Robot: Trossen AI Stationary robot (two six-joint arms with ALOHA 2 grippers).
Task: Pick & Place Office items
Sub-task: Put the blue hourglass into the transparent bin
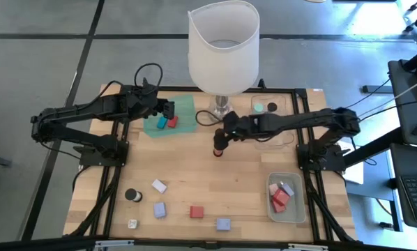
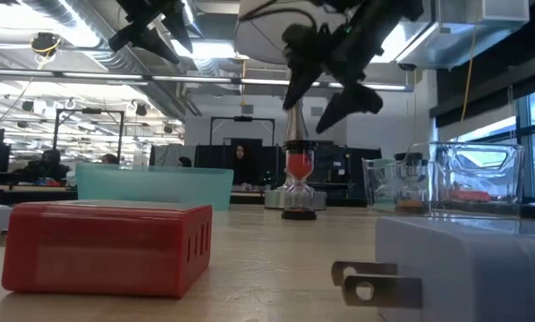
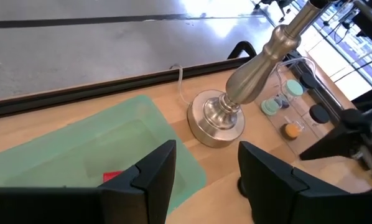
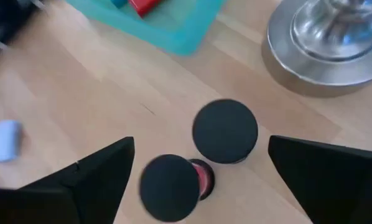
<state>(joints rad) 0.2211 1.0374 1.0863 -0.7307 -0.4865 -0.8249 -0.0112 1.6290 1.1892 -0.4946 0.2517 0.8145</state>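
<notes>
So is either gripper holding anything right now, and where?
Nothing is held. The right gripper is open above the sand timer; the left gripper is empty over the green tray.

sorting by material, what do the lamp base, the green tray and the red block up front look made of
Round lamp base: polished metal by its look, silvery and mirror-bright with sharp reflections. Shallow green tray: likely translucent plastic, since its walls let light through in the low view. Red rectangular block: probably matte moulded plastic, with slots cut in its end; it could be rubbery, the look leaves that open.
</notes>
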